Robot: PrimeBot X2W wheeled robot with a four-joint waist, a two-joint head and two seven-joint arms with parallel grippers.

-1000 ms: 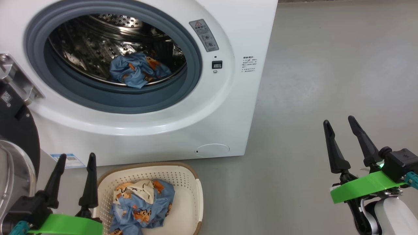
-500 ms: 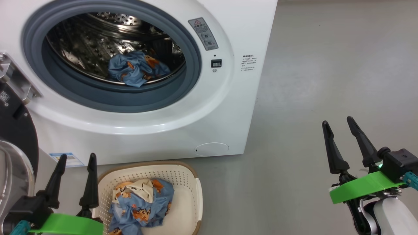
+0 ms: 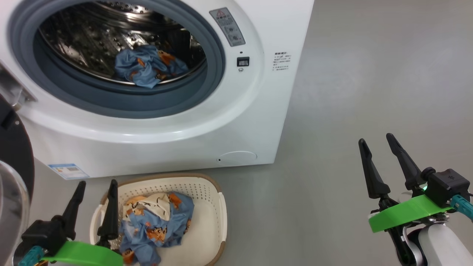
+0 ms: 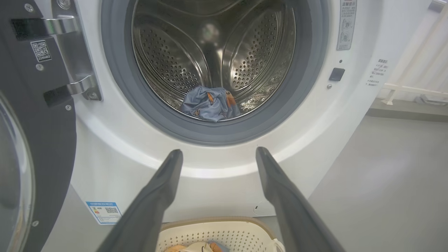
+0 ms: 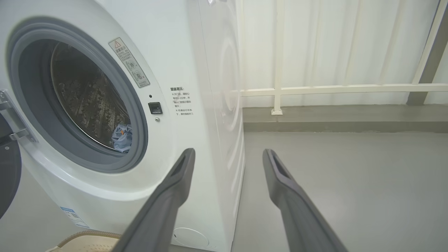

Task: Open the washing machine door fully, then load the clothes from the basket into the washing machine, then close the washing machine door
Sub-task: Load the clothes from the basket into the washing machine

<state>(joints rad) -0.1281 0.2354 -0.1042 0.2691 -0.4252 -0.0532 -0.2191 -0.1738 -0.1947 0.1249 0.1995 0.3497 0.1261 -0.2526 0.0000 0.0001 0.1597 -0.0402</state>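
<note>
Head view: the washing machine door (image 3: 13, 151) stood open at left, clothes (image 3: 155, 221) lay in the near basket (image 3: 218, 212) and far drum (image 3: 85, 33); left gripper (image 3: 98, 183) and right gripper (image 3: 375, 139) gaped empty.

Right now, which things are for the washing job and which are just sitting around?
For the job: washing machine, open door, basket, clothes in the basket, clothes in the drum.
Just around: white railing, grey floor.

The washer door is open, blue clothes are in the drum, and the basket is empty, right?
Not quite. The basket isn't empty: the head view shows blue clothes lying in it. The door is open, and other blue clothes are in the drum.
</note>
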